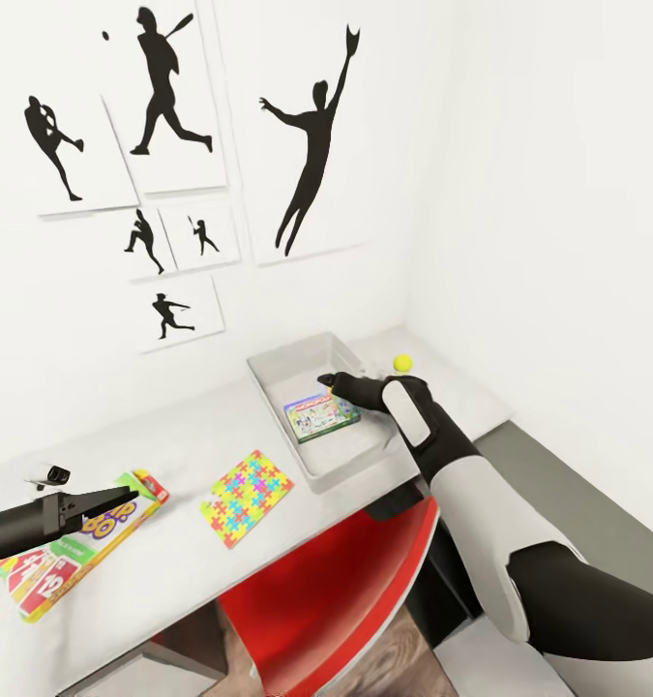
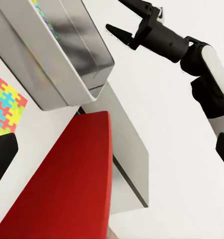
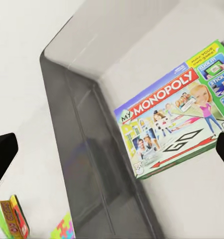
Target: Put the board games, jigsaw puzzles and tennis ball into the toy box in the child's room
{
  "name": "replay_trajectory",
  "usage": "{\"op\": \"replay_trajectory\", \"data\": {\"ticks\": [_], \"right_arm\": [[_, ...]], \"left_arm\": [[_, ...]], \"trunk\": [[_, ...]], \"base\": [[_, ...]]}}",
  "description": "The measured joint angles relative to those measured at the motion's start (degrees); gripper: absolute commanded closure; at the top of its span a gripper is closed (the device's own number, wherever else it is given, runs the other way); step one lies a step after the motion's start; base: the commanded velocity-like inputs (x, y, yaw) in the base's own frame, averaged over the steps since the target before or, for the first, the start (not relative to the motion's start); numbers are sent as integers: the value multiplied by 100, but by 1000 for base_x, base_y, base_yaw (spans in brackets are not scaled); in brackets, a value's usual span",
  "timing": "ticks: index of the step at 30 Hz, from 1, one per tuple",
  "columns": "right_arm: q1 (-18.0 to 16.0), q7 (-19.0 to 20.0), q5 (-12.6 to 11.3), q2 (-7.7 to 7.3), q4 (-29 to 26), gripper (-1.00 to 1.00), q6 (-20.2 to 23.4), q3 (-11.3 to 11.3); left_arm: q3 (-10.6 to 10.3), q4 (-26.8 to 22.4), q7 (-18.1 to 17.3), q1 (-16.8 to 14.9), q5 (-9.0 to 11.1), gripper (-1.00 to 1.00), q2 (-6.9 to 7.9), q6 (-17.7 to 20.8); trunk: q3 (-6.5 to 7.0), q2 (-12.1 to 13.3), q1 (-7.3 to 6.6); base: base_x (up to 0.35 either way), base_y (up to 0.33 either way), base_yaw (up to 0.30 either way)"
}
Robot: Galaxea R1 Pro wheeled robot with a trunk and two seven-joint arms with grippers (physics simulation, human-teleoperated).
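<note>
The white table [image 1: 186, 426] runs along the wall of baseball silhouette pictures [image 1: 166, 97]. On it the grey toy box [image 1: 292, 373] holds the green-edged Monopoly game [image 1: 321, 417]. The right gripper [image 1: 328, 381] hangs above the box, jaws spread, empty. The Skip-Bo game [image 1: 79, 552] lies beneath the open, empty left gripper [image 1: 123, 500]; the jigsaw puzzle [image 1: 248, 496] lies between it and the box, and the tennis ball [image 1: 401, 363] just beyond the box.

Light grey toy box [image 1: 280, 379], centre of head view, holding a green-edged Monopoly board game [image 1: 321, 417] with red title band and cartoon figures. Jigsaw puzzle [image 1: 248, 497], lower centre: interlocking yellow, pink, green, blue pieces; Skip-Bo board game [image 1: 84, 547], lower left: red, green, yellow. Yellow-green tennis ball [image 1: 402, 363]; white table [image 1: 171, 426]; red chair [image 1: 345, 590]; black silhouette pictures [image 1: 162, 145] on white, upper left.
</note>
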Motion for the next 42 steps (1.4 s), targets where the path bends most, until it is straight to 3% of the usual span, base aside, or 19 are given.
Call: {"op": "replay_trajectory", "data": {"ticks": [11,27,32,37,42], "right_arm": [[54,-25,-5,0,-859,-100,143,5],[412,-43,-32,-1,-3090,-100,1322,-71],[721,-42,-53,-2,-3843,-100,1612,-135],[979,-39,-62,-2,-4201,-100,1716,-163],[1465,-20,-75,-2,-4419,-100,1780,-473]], "left_arm": [[0,0,0,-1,-1,-100,1,0],[0,0,0,0,-1,-100,1,0],[0,-2,0,1,-2,-100,2,0],[0,-1,0,0,-1,-100,4,0],[4,-1,0,0,-1,-100,9,0]], "trunk": [[103,0,-1],[253,0,-1],[300,1,0],[347,1,0],[393,1,-1]], "base": [[-9,0,0],[-1,0,0],[-85,76,0],[-60,74,0],[-14,18,0]]}}
